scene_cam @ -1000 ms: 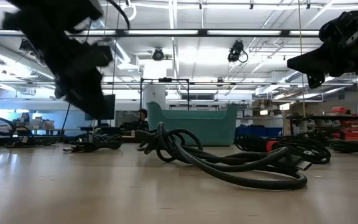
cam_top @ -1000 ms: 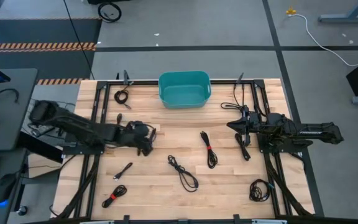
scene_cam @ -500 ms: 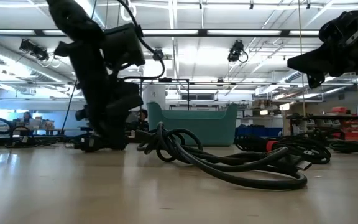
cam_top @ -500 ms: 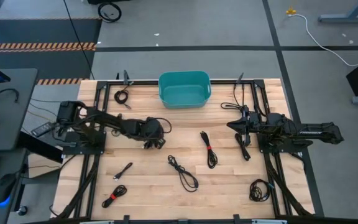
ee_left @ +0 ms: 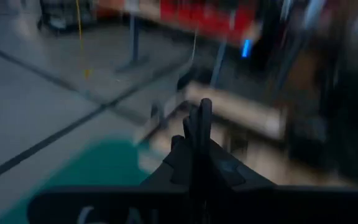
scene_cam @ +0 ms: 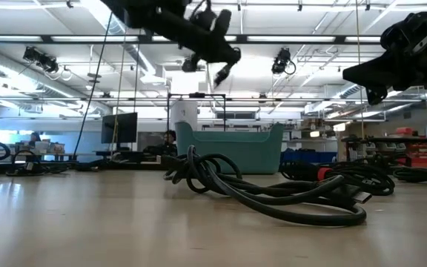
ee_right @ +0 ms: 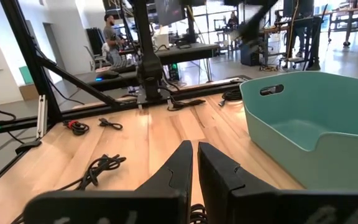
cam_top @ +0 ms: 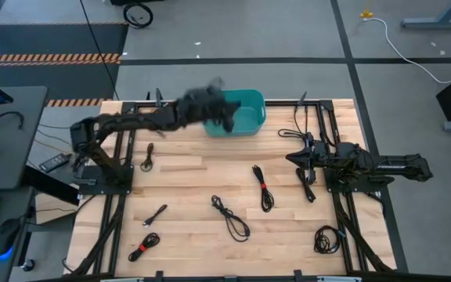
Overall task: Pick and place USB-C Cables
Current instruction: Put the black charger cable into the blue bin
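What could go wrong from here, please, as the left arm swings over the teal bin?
The left gripper is over the teal bin, blurred with motion; the low view shows something thin dangling beneath it. If that is a cable, it might catch the rim or land outside. The right gripper waits shut beside a cable it could snag. Several cables lie near the table's edges, such as one by the frame, awkward to reach.

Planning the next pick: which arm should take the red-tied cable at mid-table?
Right, probably. Its end effector hovers close beside the red-tied cable, while the left end effector is up over the teal bin.
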Robot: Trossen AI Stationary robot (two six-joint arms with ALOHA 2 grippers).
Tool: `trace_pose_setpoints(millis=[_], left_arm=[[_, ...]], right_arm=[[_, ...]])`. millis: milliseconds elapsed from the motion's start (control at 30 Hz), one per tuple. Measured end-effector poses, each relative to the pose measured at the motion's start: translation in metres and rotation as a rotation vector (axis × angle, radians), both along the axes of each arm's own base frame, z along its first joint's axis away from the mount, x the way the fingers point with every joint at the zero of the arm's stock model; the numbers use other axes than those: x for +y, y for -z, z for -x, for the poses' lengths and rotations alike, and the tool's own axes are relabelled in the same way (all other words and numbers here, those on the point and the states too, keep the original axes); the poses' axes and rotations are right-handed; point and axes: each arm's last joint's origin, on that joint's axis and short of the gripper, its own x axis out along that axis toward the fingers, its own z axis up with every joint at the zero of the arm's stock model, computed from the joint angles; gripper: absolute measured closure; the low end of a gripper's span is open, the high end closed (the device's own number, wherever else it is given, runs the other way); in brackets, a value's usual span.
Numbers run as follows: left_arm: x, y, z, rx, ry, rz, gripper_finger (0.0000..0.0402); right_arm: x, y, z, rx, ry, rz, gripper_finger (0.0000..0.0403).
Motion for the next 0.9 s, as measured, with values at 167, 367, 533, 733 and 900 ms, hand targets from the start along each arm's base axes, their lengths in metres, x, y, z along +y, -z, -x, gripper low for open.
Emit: trace_pose_setpoints(millis=[167, 367, 533, 733, 900], left_arm=[[0.056, 0.049, -0.021, -0.141, -0.176, 0.134, 0.0382], [0.085, 0.11, -0.052, -0.067, -0.244, 0.336, 0.0372], [0.084, 0.118, -0.072, 0.032, -0.249, 0.401, 0.0367], [0.079, 0.12, -0.081, 0.071, -0.253, 0.422, 0.0344], [0.083, 0.118, -0.076, 0.108, -0.238, 0.389, 0.0275]], right_arm=[[0.0, 0.0, 0.0, -0.001, -0.002, 0.0, 0.0373], [0.0, 0.0, 0.0, -0.001, -0.001, 0.0, 0.0373], [0.0, 0.0, 0.0, -0.001, -0.001, 0.0, 0.0373], [0.0, 0.0, 0.0, -0.001, -0.001, 0.0, 0.0373], [0.0, 0.0, 0.0, -0.001, -0.001, 0.0, 0.0373]])
